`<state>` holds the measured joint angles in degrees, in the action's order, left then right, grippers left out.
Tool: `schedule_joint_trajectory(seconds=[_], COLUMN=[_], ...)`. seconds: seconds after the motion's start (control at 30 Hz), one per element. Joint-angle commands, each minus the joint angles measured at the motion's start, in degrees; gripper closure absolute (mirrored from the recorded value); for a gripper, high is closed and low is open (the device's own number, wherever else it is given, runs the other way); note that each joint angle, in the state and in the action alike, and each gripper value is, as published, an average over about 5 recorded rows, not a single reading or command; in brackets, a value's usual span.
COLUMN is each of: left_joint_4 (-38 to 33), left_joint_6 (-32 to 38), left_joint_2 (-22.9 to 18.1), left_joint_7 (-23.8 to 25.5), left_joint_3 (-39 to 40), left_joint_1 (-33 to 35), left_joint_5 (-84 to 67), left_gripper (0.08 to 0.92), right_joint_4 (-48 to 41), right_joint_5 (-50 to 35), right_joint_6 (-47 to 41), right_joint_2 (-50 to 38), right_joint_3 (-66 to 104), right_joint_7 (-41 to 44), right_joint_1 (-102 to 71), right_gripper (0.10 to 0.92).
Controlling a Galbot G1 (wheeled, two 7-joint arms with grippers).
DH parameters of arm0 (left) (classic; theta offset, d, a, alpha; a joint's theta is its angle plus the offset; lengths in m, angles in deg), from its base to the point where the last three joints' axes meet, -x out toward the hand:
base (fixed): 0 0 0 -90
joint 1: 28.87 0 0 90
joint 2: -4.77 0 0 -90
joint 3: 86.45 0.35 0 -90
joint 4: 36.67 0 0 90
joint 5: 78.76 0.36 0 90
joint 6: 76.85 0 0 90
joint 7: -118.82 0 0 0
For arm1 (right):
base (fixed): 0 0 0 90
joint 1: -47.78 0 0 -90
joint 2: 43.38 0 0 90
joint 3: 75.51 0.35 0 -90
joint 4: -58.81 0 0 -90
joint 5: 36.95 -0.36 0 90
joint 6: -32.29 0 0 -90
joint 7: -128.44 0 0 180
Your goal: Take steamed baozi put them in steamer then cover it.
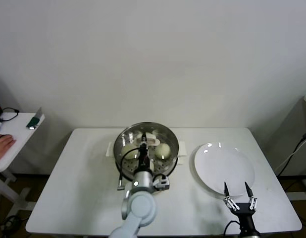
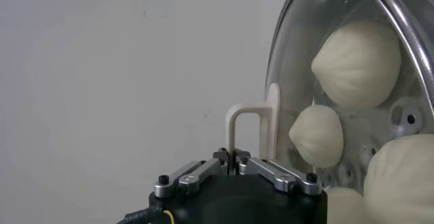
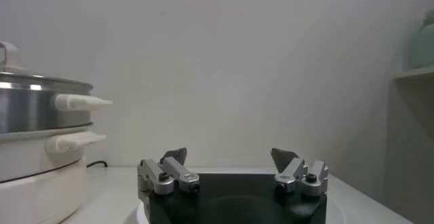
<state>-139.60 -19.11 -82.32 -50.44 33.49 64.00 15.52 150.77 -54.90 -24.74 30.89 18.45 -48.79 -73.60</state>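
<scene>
Left gripper sat over the middle of the steamer, jaws pinched tight on the cream-white handle of the cover; in the left wrist view the thin handle loop stood clamped between the two jaw tips. The glass cover lay seated on the steamer's steel rim. Through the glass, steamed baozi showed inside the basket: three rounded cream buns clearly, part of a fourth at the picture's edge. From the head view one bun showed right of the handle and another on the left, partly hidden by the left arm. The steamer stood near the far middle of the white tabletop, its black cord trailing off the back right side.

Right gripper hovered at the near edge of the white plate, jaws spread wide, holding nothing. The plate lay just right of the steamer, bare. In the right wrist view the steamer's side handles pointed toward that gripper.
</scene>
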Motion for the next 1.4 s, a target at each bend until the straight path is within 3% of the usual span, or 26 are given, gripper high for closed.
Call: schedule_joint_trajectory(seconds=[0.03, 0.23, 0.6, 0.83, 1.0, 1.23, 1.4], left_joint_4=[-0.2, -2.1, -11.5, -17.6, -22.0, -24.6, -24.7], left_joint_6=[-0.1, 0.0, -0.8, -0.3, 5.0, 14.0, 20.4], left_joint_2=[0.3, 1.1, 5.5, 7.0, 8.8, 10.7, 10.6], left_joint_7=[0.2, 1.0, 4.1, 3.5, -3.4, -14.8, -19.3], left_joint_3=[0.2, 0.4, 1.4, 1.4, -1.7, -12.8, -24.3], left_joint_1=[0.3, 0.5, 2.7, 5.7, 8.5, 14.9, 20.6], left_joint_5=[-0.8, -1.9, -6.9, -10.7, -24.1, -49.4, -65.0], left_gripper=[0.865, 0.802, 0.483, 0.283, 0.186, 0.177, 0.177], right_joint_4=[0.2, 0.3, 0.0, 0.5, 1.7, 3.3, 3.7], right_joint_5=[0.1, 0.2, 0.5, 1.2, 0.6, 0.8, 1.6], right_joint_6=[-0.1, -0.3, -0.8, -1.9, -2.9, -4.8, -4.3], right_joint_2=[0.1, 0.2, 0.4, 0.9, 1.0, 0.7, 0.0], right_joint_3=[0.0, 0.0, -0.3, -0.5, -1.0, -1.3, -1.6], right_joint_7=[0.0, 0.1, 0.6, 0.3, -3.3, -3.9, -4.2], right_joint_1=[0.0, 0.0, 0.4, 0.5, -0.2, -1.2, -1.5], right_gripper=[0.203, 0.203, 0.203, 0.203, 0.203, 0.203, 0.203])
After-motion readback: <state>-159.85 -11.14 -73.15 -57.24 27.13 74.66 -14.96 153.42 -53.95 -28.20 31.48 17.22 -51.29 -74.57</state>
